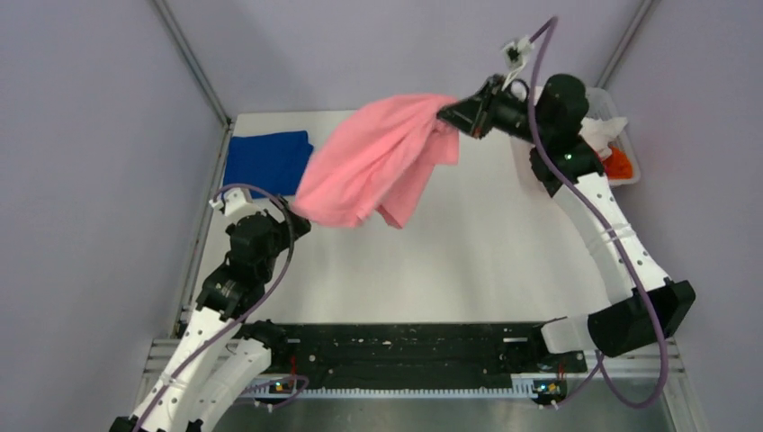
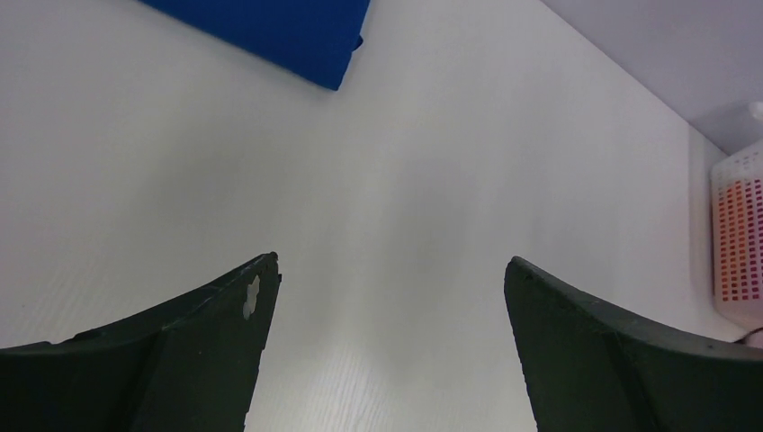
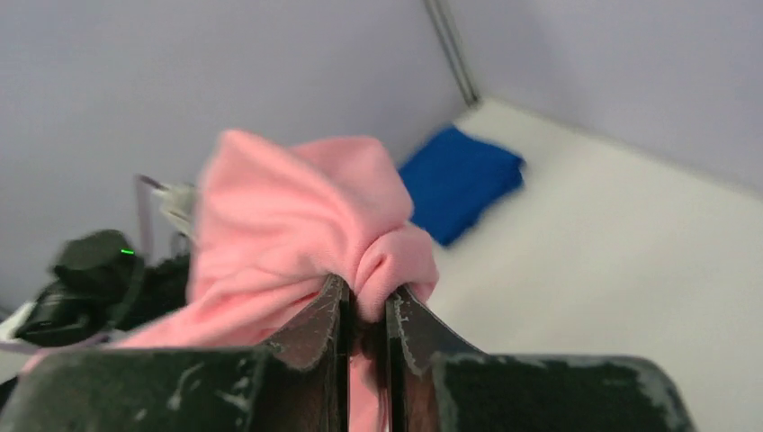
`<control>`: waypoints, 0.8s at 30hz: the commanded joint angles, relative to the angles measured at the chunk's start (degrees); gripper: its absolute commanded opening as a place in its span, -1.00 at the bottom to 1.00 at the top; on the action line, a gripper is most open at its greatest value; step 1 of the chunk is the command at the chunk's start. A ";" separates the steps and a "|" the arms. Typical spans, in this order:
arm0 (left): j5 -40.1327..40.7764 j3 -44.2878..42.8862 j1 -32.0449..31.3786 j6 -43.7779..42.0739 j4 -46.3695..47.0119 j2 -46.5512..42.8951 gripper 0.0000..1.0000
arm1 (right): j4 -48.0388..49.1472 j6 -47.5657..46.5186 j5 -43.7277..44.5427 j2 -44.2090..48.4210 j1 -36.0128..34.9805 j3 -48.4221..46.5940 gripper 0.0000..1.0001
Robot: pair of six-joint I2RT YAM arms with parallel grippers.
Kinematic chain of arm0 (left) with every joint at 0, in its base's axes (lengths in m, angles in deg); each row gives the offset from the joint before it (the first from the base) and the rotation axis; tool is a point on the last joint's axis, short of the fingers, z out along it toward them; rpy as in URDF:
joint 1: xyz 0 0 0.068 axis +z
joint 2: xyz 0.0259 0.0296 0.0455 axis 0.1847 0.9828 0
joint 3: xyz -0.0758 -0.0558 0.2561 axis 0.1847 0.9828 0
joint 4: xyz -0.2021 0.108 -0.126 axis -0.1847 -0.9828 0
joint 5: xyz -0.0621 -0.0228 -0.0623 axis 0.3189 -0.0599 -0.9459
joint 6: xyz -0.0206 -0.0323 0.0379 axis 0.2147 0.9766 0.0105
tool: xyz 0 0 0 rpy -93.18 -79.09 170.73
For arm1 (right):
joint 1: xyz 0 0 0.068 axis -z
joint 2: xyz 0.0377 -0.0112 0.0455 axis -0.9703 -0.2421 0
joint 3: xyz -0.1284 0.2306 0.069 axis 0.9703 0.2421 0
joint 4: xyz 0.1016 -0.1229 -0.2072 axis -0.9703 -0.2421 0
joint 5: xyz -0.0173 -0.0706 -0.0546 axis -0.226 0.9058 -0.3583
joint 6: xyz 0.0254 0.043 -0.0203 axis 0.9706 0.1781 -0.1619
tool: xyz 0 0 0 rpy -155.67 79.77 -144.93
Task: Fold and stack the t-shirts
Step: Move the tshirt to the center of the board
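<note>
A light pink t-shirt (image 1: 378, 162) hangs in the air over the back middle of the table, bunched at its upper right corner. My right gripper (image 1: 447, 114) is shut on that bunch; in the right wrist view pink cloth (image 3: 297, 216) bulges between the two dark fingers (image 3: 317, 317). A royal blue t-shirt (image 1: 266, 160) lies folded flat at the back left of the table, also seen in the left wrist view (image 2: 270, 31) and the right wrist view (image 3: 459, 180). My left gripper (image 1: 297, 220) hovers well above the table at the left, just under the pink shirt's lower edge. It is open (image 2: 391, 270) with only bare table between its fingers.
A white slotted basket (image 1: 630, 148) stands at the back right edge, holding white and orange cloth (image 1: 616, 162); its wall shows in the left wrist view (image 2: 738, 243). Grey walls close the table on three sides. A black rail (image 1: 396, 351) runs along the near edge.
</note>
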 commanded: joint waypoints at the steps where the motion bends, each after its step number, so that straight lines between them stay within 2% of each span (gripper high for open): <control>1: 4.97 -1.17 -0.10 3.46 -6.15 -1.40 0.98 | -10.06 -7.71 24.15 5.41 0.78 21.88 -0.42; 2: 5.34 -1.09 -0.11 3.82 -7.20 -1.35 0.98 | -11.44 -7.20 31.07 6.10 1.24 27.03 -0.12; 4: 6.18 -1.05 -0.14 5.03 -9.42 -0.68 0.98 | -13.83 -5.14 41.59 6.79 3.21 35.20 0.19; 6: 5.82 -0.60 -0.14 5.73 -10.51 0.48 0.98 | -16.62 -3.41 47.19 7.52 5.18 39.03 0.47; 7: 4.91 -0.38 -0.10 6.02 -10.68 1.54 0.98 | -17.69 -3.66 50.01 8.23 5.31 39.75 0.77; 8: 3.89 -0.08 -0.13 6.26 -10.36 2.49 0.98 | -18.42 -4.06 50.91 9.05 5.33 40.23 0.90; 12: -3.56 1.48 -0.15 5.52 -8.03 7.26 0.98 | -19.91 -3.43 49.46 13.96 5.11 42.73 0.94; 15: -15.36 2.11 -0.09 3.14 -6.29 11.74 0.98 | -20.64 -0.43 47.62 18.37 2.80 47.48 0.94; 18: -26.81 3.43 -0.51 1.55 -6.23 16.19 0.96 | -22.29 2.69 45.08 22.30 -2.70 52.54 0.95; 20: -29.96 5.78 -1.59 1.21 -5.71 17.74 0.87 | -25.16 4.90 45.17 23.59 -7.16 54.99 0.94; 24: -33.70 9.29 -5.78 1.53 -2.61 20.45 0.84 | -29.03 9.17 48.43 24.71 -18.64 58.25 0.94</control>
